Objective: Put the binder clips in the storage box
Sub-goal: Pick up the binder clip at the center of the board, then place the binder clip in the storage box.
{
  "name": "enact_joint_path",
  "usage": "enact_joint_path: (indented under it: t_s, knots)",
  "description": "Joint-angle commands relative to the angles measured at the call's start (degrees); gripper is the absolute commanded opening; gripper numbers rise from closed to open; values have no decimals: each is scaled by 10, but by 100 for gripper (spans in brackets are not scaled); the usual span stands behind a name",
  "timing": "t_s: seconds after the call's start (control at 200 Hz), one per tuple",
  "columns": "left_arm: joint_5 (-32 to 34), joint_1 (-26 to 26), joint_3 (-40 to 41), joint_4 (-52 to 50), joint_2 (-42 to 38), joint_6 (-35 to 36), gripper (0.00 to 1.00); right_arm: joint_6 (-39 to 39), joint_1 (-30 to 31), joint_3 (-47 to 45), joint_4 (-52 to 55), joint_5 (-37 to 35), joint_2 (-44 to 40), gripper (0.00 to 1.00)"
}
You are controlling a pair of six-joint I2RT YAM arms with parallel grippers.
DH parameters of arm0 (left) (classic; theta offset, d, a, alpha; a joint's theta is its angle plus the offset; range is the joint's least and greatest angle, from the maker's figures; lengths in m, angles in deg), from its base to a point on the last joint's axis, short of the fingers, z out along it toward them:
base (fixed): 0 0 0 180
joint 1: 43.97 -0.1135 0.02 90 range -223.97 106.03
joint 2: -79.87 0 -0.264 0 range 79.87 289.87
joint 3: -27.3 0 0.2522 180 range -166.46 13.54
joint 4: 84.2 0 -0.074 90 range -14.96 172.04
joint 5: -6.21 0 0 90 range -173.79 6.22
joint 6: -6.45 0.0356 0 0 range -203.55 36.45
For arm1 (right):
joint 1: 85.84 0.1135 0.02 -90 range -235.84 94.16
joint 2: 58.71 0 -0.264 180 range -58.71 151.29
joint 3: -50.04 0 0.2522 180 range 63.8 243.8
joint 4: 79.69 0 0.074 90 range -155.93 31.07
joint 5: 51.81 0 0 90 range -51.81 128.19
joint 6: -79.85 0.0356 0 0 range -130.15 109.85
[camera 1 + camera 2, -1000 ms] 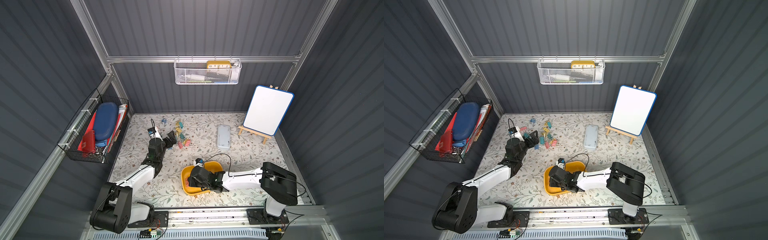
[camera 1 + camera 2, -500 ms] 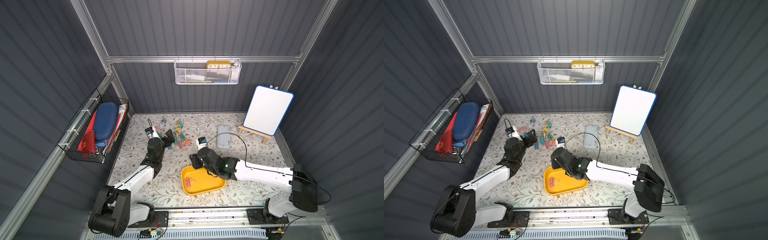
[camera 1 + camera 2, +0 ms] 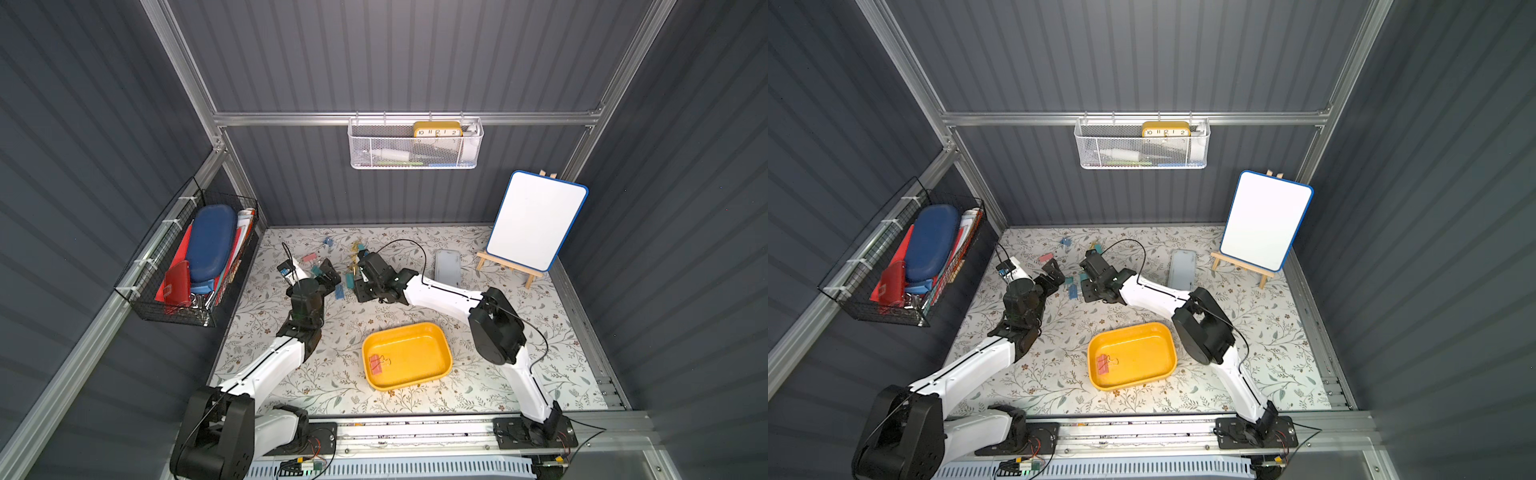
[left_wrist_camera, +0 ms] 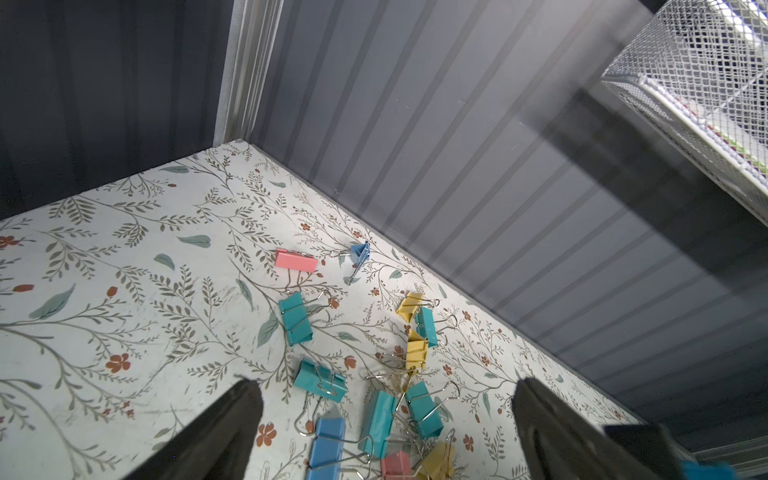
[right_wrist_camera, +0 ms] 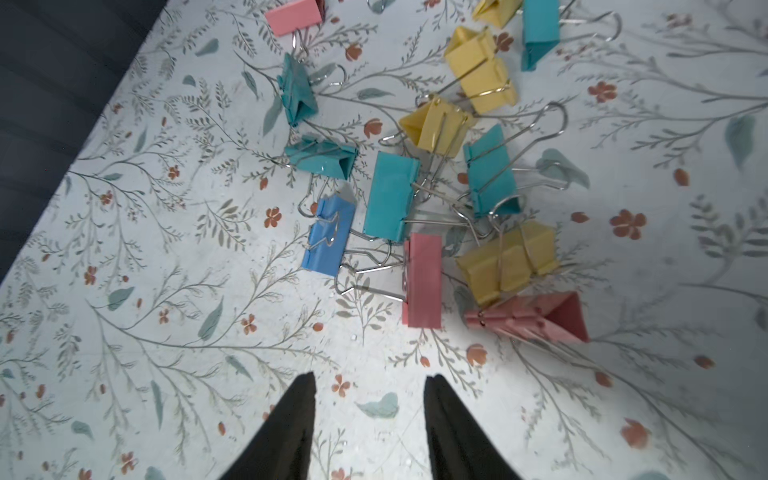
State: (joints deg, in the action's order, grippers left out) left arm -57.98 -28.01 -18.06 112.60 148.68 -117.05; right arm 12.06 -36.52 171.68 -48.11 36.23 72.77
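Between the parted fingers (image 5: 291, 424) of the right gripper (image 5: 370, 376) nothing is held; just ahead, the binder clips (image 5: 390, 195) lie tangled on the floral mat (image 5: 166, 332). At nine o'clock of that pile in both top views, the left gripper (image 3: 328, 276) hangs spread wide and empty. Toward five o'clock, well apart, sits the storage box (image 3: 415, 349), one pink clip (image 3: 376, 363) at its nine o'clock end.

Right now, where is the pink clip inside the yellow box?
In both top views the pink clip lies inside the storage box, at its end on the robot's left, alone.
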Motion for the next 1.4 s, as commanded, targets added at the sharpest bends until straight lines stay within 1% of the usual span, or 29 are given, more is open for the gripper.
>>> enact_joint_path:
  t_s: [0.0, 0.105, 0.255, 0.355, 0.395, 0.505, 0.6, 0.61, 0.68, 0.815, 0.941, 1.051, 1.171, 1.266, 1.396]
  knots:
    - [8, -1, -5, -14, -1, -9, 99, 5, -13, 35, -1, 9, 29, 48]
    - [3, -1, -5, -14, 1, -10, 99, 11, -16, 50, -24, 12, 54, 48]
    - [6, -1, -6, -18, -4, -10, 99, 12, -18, 93, -2, 12, 88, 46]
    - [6, -1, -4, -16, -6, -10, 99, 12, -18, 96, -12, 7, 93, 42]
    - [5, -1, -4, -15, -5, -10, 99, 13, -20, 98, -14, 6, 94, 36]
    - [6, -2, -8, -19, 0, -9, 99, 14, -22, 105, -5, 7, 92, 15]
    - [7, -1, -9, -19, 1, -9, 99, 8, -22, 91, -5, 7, 69, 0]
    - [7, -1, -8, -19, 1, -9, 99, 8, -22, 88, -7, 7, 66, 0]
    - [4, -1, -8, -17, 1, -9, 99, 5, -21, 54, -23, 1, 29, 0]
    - [-6, -1, -5, -11, -3, -9, 99, 9, -21, -47, -75, -1, -67, 0]
    - [-15, -1, 0, -2, -5, -7, 99, 25, -21, -151, -111, 9, -175, 0]
    - [-21, -1, 1, -2, -10, -6, 99, 50, -20, -242, -118, 32, -279, 0]
    - [-28, -2, 6, 5, -18, -5, 99, 91, -19, -360, -146, 53, -400, 0]
    - [-33, -2, 6, 7, -16, -3, 99, 135, -16, -447, -149, 63, -485, 0]
    - [-43, -1, 6, 12, -10, -5, 99, 189, -6, -544, -165, 95, -564, 0]
